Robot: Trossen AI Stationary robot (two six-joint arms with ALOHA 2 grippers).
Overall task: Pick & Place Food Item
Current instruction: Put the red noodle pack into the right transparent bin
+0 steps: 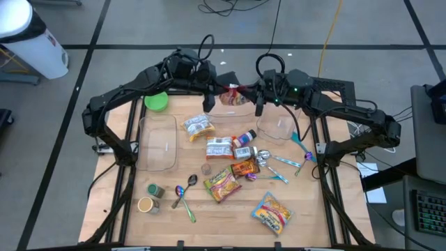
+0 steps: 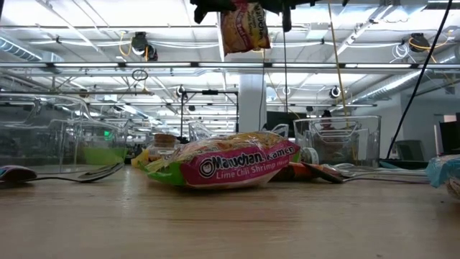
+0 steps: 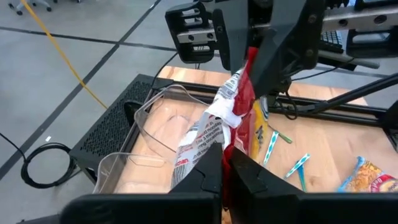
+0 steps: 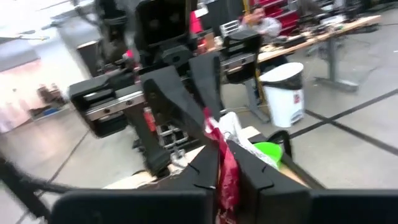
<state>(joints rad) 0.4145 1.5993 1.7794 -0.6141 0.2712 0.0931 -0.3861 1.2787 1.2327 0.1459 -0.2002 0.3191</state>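
packet (image 2: 245, 27) hangs lengthwise downward, pinched between left tool (image 3: 222, 163) and right tool (image 4: 227, 163).

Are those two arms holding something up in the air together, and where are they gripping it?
Yes: a ramen packet hangs between them. The left gripper and the right gripper each pinch one end of its wrapper.

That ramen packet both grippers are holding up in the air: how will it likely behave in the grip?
The ramen packet hangs crumpled between the left gripper and right gripper, so it is probably floppy film. It looks light, hanging from pinched edges. The glossy wrapper may slip or tear if the grippers pull apart.
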